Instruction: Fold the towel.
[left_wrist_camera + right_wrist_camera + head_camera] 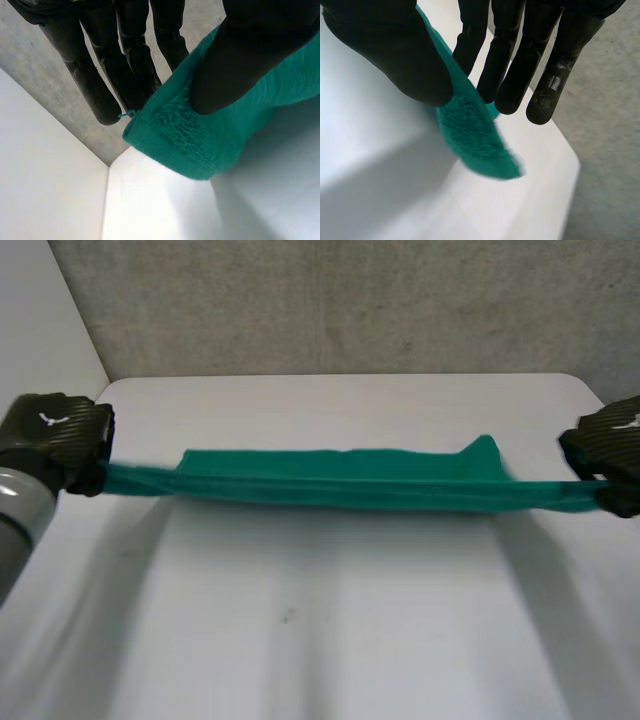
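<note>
White surface [330, 640]: you see the towel [340, 478] stretched taut, apparently raised; left hand [62, 438] and right hand [612, 448] each pinch an end.

The left hand [62, 435] is black and boxy, with a tiny white mark on its back. The right hand [608, 448] looks the same. The fingers [506, 55] are long, shiny and black with round tips. One has a small round dot. The left arm [22, 512] is a smooth grey tube.

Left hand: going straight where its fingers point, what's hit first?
Looks free nearby: the black left hand, pinching the green terry towel's corner, points past the white table's corner toward the grey concrete wall. Depth is unclear.
</note>
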`<state>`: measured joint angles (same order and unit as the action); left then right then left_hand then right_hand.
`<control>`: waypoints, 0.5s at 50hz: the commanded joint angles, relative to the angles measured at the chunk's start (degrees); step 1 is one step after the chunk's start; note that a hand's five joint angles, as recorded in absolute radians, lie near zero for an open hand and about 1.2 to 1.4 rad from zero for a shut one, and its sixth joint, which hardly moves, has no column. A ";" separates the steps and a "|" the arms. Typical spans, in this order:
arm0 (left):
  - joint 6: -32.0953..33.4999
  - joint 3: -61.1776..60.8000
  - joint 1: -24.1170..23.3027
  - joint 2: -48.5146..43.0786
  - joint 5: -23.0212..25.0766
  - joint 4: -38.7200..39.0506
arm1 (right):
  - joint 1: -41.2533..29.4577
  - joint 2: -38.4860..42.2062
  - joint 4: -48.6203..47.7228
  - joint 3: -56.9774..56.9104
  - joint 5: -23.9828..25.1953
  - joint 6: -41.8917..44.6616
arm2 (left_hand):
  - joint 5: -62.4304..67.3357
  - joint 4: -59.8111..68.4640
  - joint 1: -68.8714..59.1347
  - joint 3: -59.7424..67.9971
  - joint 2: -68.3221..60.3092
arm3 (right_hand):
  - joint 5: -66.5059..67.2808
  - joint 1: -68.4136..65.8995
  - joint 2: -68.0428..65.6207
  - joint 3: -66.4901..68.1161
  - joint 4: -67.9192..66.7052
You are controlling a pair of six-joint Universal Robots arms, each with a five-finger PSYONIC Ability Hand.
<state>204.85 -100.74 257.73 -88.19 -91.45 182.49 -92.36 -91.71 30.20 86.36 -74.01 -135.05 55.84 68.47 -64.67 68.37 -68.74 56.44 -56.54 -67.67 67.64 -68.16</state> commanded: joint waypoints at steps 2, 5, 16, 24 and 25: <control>5.03 -5.25 2.42 7.60 5.49 -4.77 | 0.69 -2.77 5.31 -0.76 -2.28 5.15 | 14.16 11.53 -15.33 11.63 -11.26 | 13.56 -23.46 -12.33 12.36 -11.84; 4.94 -6.05 2.60 6.19 5.67 -4.07 | -2.11 1.17 2.07 0.03 -2.54 3.13 | 14.16 11.53 -15.33 11.63 -11.26 | 13.56 -23.46 -12.33 12.36 -11.84; 4.59 -1.50 1.64 -15.31 5.14 3.30 | -6.43 20.42 -14.80 -0.84 -10.72 2.07 | 14.16 11.53 -15.33 11.63 -11.26 | 13.56 -23.46 -12.33 12.36 -11.84; 3.71 8.97 -2.05 -28.25 1.46 10.34 | -6.60 33.96 -25.97 -7.69 -11.69 1.63 | 14.16 11.53 -15.33 11.63 -11.26 | 13.56 -23.46 -12.33 12.36 -11.84; 3.71 10.20 -2.49 -29.48 0.66 10.95 | -6.78 35.10 -26.85 -8.48 -11.77 1.55 | 14.16 11.53 -15.33 11.63 -11.26 | 13.56 -23.46 -12.33 12.36 -11.84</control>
<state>209.30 -99.05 258.51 -108.35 -87.01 188.32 -99.02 -65.67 10.49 83.31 -85.45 -133.25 55.84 68.47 -64.67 68.37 -68.76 56.87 -56.54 -67.67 67.65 -68.17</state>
